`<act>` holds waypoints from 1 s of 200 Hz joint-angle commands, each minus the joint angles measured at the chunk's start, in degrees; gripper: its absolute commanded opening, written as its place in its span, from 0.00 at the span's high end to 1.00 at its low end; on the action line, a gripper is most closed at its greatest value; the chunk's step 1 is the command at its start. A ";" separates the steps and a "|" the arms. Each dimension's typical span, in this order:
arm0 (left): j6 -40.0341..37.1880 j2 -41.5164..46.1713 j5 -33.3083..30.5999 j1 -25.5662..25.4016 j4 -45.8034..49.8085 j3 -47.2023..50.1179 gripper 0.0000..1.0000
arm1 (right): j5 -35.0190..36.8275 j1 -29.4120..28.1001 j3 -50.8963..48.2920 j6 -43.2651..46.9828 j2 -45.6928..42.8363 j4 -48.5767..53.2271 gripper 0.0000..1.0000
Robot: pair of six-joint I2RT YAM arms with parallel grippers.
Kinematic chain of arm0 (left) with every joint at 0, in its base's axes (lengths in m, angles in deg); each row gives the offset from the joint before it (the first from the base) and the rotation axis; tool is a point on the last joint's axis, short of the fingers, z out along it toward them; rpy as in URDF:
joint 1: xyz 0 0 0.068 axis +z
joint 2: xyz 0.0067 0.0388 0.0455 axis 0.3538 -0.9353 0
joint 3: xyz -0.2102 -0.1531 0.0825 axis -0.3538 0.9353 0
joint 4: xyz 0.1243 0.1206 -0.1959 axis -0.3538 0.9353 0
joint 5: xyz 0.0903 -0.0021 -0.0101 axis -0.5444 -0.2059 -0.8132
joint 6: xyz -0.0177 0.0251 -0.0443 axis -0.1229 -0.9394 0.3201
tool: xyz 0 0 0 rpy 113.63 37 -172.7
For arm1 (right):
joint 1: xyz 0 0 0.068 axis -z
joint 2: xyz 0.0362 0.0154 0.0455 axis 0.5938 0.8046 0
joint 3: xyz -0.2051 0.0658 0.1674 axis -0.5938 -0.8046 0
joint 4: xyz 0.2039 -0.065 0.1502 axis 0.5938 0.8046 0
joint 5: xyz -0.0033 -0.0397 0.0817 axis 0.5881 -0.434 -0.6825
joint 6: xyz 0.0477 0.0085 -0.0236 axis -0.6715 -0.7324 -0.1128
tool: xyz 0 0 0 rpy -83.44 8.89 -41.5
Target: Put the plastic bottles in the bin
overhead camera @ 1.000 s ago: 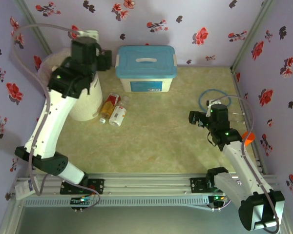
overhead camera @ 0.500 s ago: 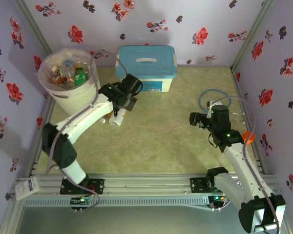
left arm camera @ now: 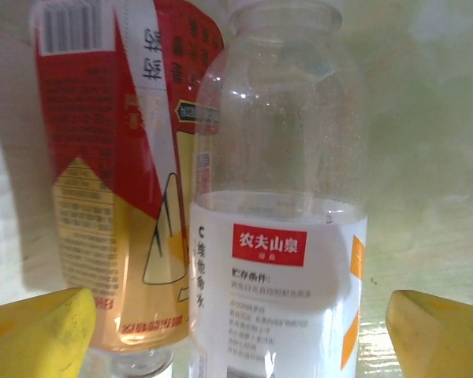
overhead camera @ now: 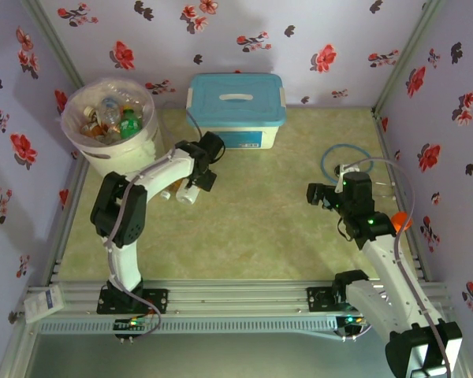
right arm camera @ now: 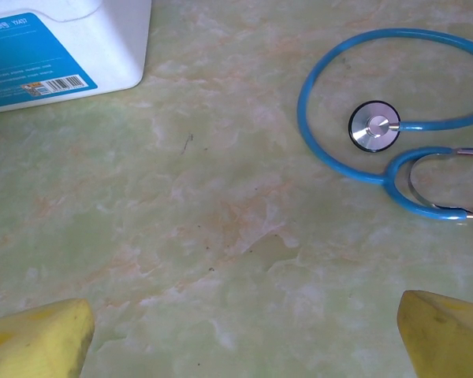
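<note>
Left gripper (overhead camera: 203,178), top view: centre-left, just above two bottles (overhead camera: 186,191) lying beside the bin (overhead camera: 124,161) at upper left, which I see holding more bottles (overhead camera: 110,116). Right gripper (overhead camera: 314,193): right of centre, near a blue stethoscope (overhead camera: 340,164).
Left wrist view: fingers (left arm camera: 39,331) apart, flanking a clear white-labelled bottle (left arm camera: 280,236) beside a red-labelled bottle (left arm camera: 118,181).
Right wrist view: fingers (right arm camera: 35,339) apart over bare table (right arm camera: 221,220); stethoscope upper right.

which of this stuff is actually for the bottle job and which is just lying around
For the job: red-label bottle, clear bottle, bottles already binned, bin.
Just lying about: blue-lidded box, blue stethoscope, orange object.
</note>
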 commanded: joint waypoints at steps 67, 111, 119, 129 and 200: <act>2.74 -3.59 4.42 -0.39 -3.43 3.34 0.15 | 1.15 0.45 0.42 -0.93 -0.73 -0.45 0.01; 3.20 -5.02 4.32 -1.30 -4.71 3.12 0.18 | 1.00 0.43 0.29 -1.02 -1.14 -0.23 0.01; 3.23 -4.72 4.21 -1.48 -4.75 3.06 0.19 | 1.10 0.42 0.28 -0.90 -1.08 -0.27 0.01; 3.13 -4.24 4.10 -1.66 -4.74 2.89 0.22 | 0.97 0.49 0.42 -0.99 -0.81 -0.25 0.01; 3.00 -1.71 3.51 -2.47 -2.10 -0.21 0.35 | 1.51 0.42 -0.34 -0.63 -1.20 -0.38 0.01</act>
